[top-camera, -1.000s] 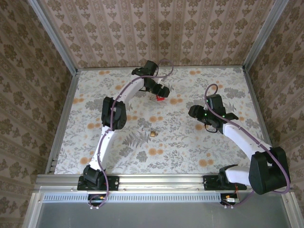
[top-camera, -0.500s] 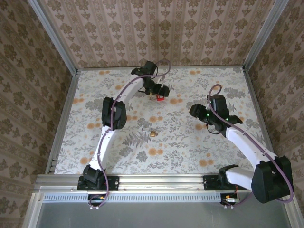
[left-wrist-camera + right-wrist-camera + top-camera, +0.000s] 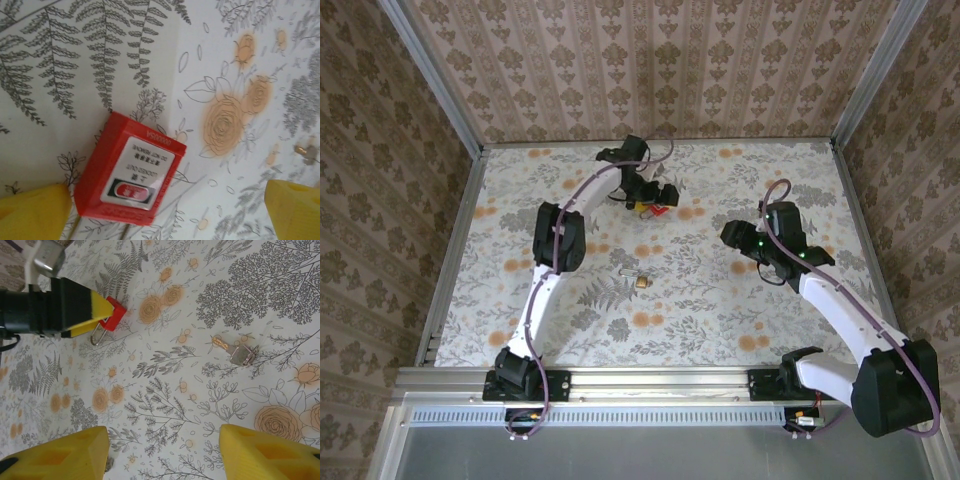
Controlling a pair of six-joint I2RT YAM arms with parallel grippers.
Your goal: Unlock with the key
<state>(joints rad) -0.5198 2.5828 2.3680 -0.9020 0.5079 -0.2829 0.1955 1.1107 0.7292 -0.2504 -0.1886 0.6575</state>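
A red padlock (image 3: 131, 172) with a white label lies flat on the flowered table at the far middle (image 3: 659, 210). Its shackle (image 3: 97, 336) points toward the arms' side. My left gripper (image 3: 162, 215) is open wide and low over the padlock (image 3: 113, 316), which lies between the yellow fingertips (image 3: 31, 214), close to the left one. The key (image 3: 635, 278), brass with a silver tag and ring, lies mid-table (image 3: 235, 351), apart from the lock. My right gripper (image 3: 162, 455) hovers open over bare cloth, right of the key (image 3: 306, 152); nothing is between its fingers.
Patterned walls enclose the table on three sides, with metal posts at the far corners (image 3: 478, 150). The left arm (image 3: 560, 240) reaches diagonally across the left half. The right gripper (image 3: 732, 235) is at mid-right.
The left gripper has opened wider and shifted slightly onto the padlock. The right arm has drifted a little to the right. The key has not moved, but the padlock has turned slightly.
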